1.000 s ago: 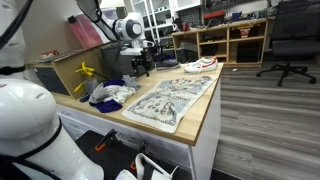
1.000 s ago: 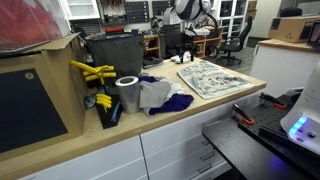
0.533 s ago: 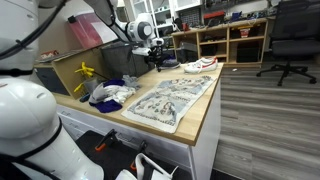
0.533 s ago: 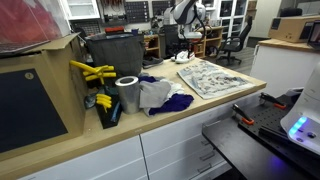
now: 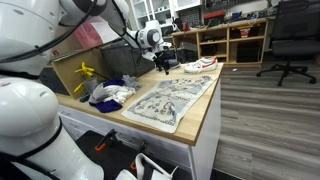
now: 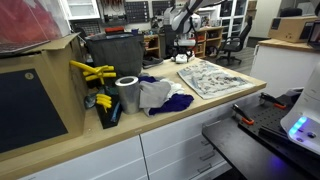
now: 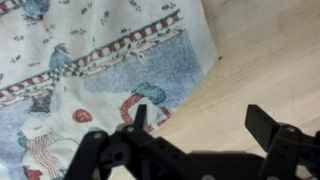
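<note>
Cloth: printed cloth [image 7: 80,60], pale with blue-grey figures and a red-and-white striped border.
Place: it lies flat on the wooden counter [image 7: 262,60], its corner under the gripper [image 7: 198,118].
Jaws: spread wide and holding nothing, above the cloth's far end in both exterior views.

printed cloth [image 5: 172,100] | pale, snowman motifs, red-striped border | spread flat | on wooden countertop [image 5: 207,112]

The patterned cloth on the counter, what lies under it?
The patterned cloth lies flat on the wooden countertop, bare wood showing beside its corner in the wrist view. The wood beneath is covered; whether anything thin lies there cannot be seen.
</note>
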